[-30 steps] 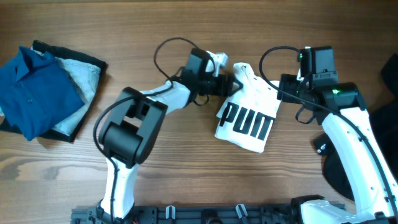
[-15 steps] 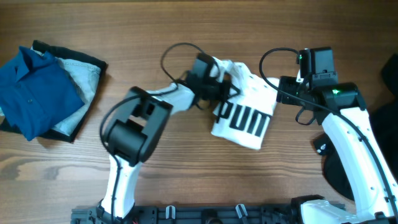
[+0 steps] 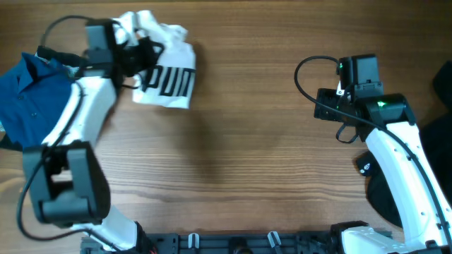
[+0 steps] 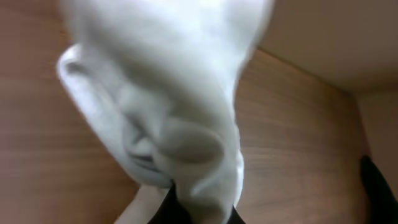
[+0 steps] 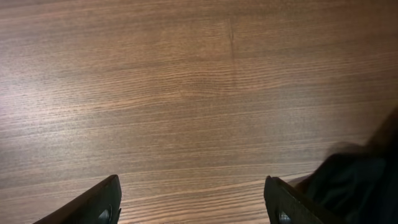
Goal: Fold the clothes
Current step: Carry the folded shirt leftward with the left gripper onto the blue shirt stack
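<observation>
1. Two grippers here: the left gripper (image 3: 141,53) is clamped tight on the white T-shirt (image 3: 169,76), which is held up in the air left of centre, still short of the blue shirt (image 3: 32,106).
2. Meanwhile the right gripper (image 5: 193,200) has its fingers spread wide over the table (image 5: 186,93).

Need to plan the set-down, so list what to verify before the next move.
1. Left gripper shut on the white fabric T-shirt with black print: ok.
2. T-shirt lying flat: not ok, bunched in the grip.
3. Right gripper open, holding nothing, over the wooden table: ok.
4. Room beside the blue collared shirt: cannot tell, the left arm covers it.
</observation>
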`<action>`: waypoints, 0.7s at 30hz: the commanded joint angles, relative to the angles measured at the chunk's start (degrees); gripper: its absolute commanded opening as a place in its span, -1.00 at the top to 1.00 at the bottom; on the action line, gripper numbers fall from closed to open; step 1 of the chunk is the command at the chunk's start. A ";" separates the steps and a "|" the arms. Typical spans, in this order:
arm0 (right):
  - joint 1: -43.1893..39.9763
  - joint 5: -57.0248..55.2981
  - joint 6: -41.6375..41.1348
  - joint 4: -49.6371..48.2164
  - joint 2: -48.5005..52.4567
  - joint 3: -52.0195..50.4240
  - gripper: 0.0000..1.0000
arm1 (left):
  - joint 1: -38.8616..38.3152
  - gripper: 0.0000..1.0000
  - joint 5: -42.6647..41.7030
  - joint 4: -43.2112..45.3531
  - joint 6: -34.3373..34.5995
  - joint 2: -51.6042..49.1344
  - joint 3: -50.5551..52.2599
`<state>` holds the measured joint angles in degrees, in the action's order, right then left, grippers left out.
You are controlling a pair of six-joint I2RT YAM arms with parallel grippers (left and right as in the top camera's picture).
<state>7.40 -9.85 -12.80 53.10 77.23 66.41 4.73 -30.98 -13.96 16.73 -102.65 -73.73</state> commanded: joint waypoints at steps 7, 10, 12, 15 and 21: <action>0.11 0.87 -0.92 0.35 -0.90 0.33 -0.47 | 20.09 0.92 0.17 -2.64 -3.10 5.49 -0.76; 0.11 0.87 -0.92 0.31 -0.90 0.33 -0.47 | 24.46 0.92 -0.92 -2.62 -3.08 5.95 -0.76; 0.11 0.87 -0.90 0.33 -0.90 0.33 -0.47 | 28.41 0.92 -0.87 -2.60 -3.08 6.73 -0.76; 0.11 0.87 -0.92 0.31 -0.90 0.33 -0.47 | 32.44 0.92 -0.90 -2.29 -3.06 6.97 -0.76; 0.11 0.90 -0.94 0.59 -0.90 0.33 -0.47 | 37.94 0.89 -0.66 1.11 -3.08 6.97 -0.74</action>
<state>7.40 -9.45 -12.80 53.41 77.23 66.41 40.53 -30.74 -14.76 15.07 -97.91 -73.73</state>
